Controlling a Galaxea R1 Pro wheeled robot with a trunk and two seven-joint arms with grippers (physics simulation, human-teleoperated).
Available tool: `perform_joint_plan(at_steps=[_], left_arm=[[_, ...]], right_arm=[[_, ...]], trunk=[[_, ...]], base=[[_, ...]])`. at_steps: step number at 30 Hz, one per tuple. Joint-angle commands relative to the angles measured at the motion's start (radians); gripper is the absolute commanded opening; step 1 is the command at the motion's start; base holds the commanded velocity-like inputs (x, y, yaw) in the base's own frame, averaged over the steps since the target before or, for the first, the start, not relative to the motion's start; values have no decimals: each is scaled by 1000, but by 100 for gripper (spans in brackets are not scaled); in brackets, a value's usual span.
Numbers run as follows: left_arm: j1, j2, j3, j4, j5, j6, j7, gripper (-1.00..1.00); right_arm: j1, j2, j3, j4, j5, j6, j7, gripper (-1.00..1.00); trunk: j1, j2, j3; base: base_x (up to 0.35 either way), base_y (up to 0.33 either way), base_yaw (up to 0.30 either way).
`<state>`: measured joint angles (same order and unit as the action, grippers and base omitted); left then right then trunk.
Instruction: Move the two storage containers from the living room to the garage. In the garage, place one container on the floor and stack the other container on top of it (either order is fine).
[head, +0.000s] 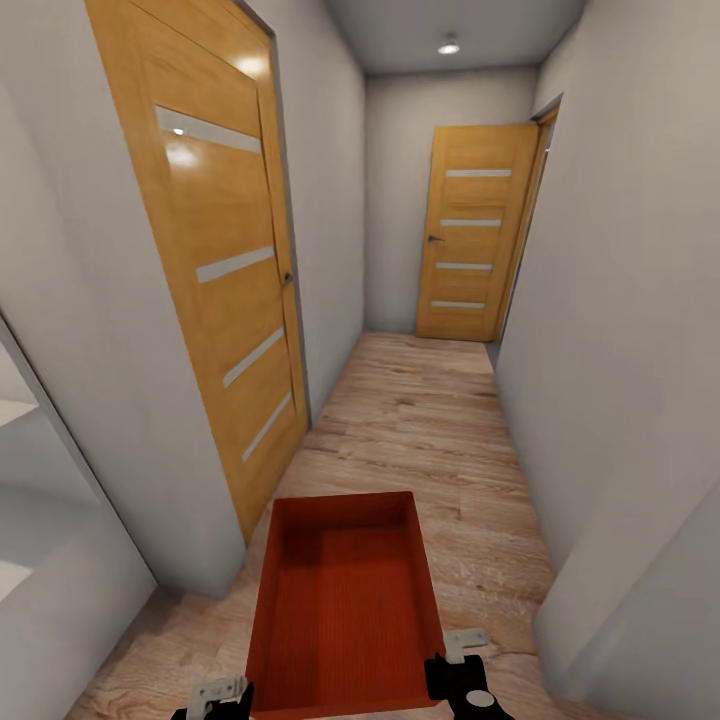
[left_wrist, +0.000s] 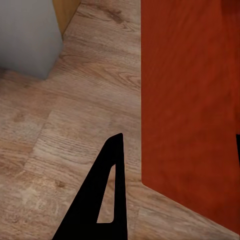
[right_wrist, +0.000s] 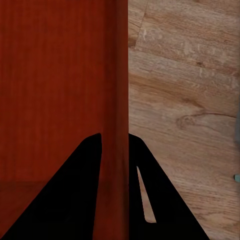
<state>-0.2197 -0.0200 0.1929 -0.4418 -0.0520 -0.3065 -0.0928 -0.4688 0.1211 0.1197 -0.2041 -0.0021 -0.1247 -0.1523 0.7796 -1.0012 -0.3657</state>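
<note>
Jaws astride container (right_wrist: 60, 90) wall (right wrist view).

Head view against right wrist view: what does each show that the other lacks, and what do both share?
Head view alone: the hallway with a wooden side door, a far door, grey walls, a ceiling light, and the whole open red bin carried between both grippers. Right wrist view alone: the right gripper with a black finger on either side of the bin's thin wall. Shared: the red bin and the wood plank floor.
</note>
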Motion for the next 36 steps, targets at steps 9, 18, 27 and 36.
perform_joint_plan(at_steps=[9,18,27,36], left_arm=[[0,11,18,2,0,-1,1,-100],[0,11,17,2,0,-1,1,-100],[0,11,18,2,0,-1,1,-100],[0,11,17,2,0,0,1,-100]], right_arm=[[-2,-1,-58,-3,9,-4,-16,-100],[-2,-1,-58,-3,9,-4,-16,-100],[-2,-1,-58,-3,9,-4,-16,-100],[-2,-1,-58,-3,9,-4,-16,-100]], trunk=[[0,-1,-1],[0,-1,-1],[0,-1,-1],[0,-1,-1]], base=[[0,0,0],[0,0,0],[37,-4,0],[292,-75,0]])
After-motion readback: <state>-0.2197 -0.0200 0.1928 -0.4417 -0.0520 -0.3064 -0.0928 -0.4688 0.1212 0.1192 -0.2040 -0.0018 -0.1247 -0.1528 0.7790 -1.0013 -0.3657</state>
